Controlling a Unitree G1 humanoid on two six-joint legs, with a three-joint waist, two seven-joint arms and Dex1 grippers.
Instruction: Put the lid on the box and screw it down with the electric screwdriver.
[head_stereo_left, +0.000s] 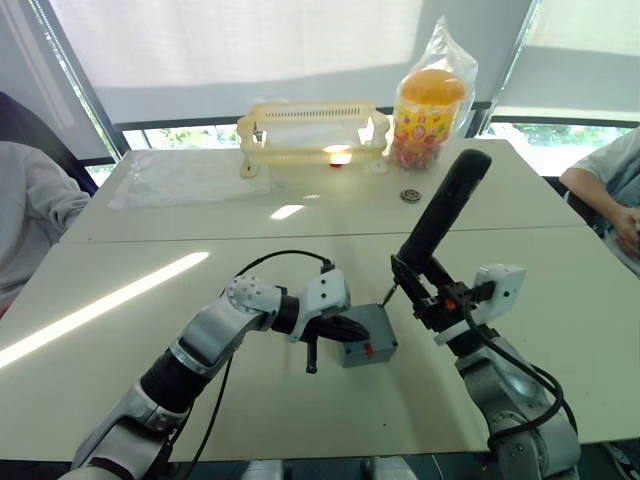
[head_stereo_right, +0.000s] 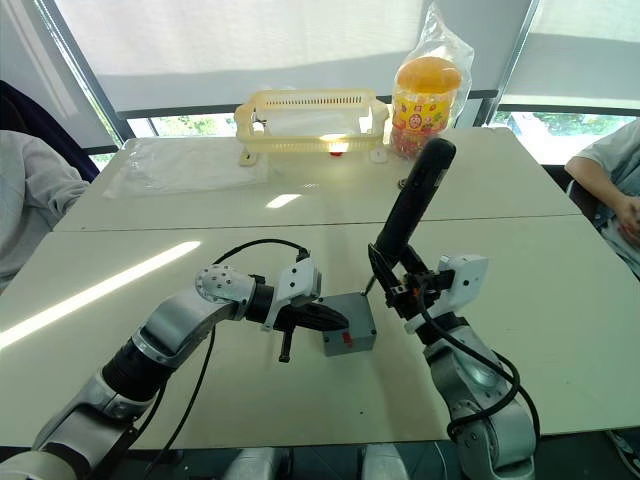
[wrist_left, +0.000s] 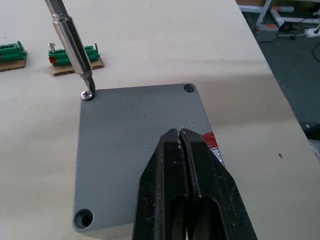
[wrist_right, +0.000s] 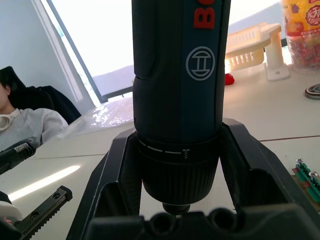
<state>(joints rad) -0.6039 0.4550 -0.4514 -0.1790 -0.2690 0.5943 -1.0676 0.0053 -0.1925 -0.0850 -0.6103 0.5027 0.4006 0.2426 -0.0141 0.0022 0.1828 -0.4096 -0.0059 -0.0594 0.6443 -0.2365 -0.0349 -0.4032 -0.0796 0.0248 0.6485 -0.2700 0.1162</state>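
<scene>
Left wrist view: black electric screwdriver (head_stereo_left: 443, 214) clamped in right gripper (head_stereo_left: 432, 290), bit on corner screw (wrist_left: 88, 94) of flat grey lid (wrist_left: 135, 145); left gripper (wrist_left: 181, 145) closed, pressing lid – keep bit vertical, steady downward pressure

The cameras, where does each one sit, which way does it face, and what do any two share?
Left eye and right eye views: on the head, looking forward and down over the table; both arms show, left claw on the lid, right claw gripping the screwdriver.
Left wrist view: along the shut left fingers, down onto the lid, bit on a corner screw.
Right wrist view: along the right fingers, at the screwdriver body.
Shared: both wrist views show the screwdriver.
</scene>
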